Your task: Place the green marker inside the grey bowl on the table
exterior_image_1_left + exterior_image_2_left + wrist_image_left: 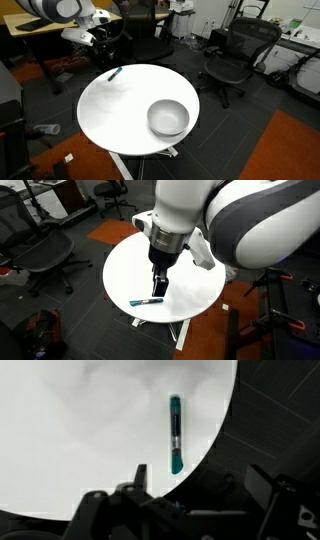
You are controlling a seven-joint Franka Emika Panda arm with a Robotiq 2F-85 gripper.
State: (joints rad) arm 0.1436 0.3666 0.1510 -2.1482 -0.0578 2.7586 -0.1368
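Observation:
The green marker (115, 73) lies flat on the round white table (110, 110), close to its edge; it also shows in an exterior view (147, 301) and in the wrist view (175, 435). The grey bowl (168, 118) stands upright and empty on the opposite side of the table; the arm hides it in the exterior view taken from behind the arm. My gripper (158, 283) hovers above the table near the marker, not touching it. In the wrist view its fingers (197, 485) stand wide apart and hold nothing, with the marker just ahead of them.
Black office chairs (232, 58) stand around the table, and another shows in an exterior view (45, 252). A wooden desk (40, 28) is behind the arm. Dark carpet with an orange patch (290, 150) covers the floor.

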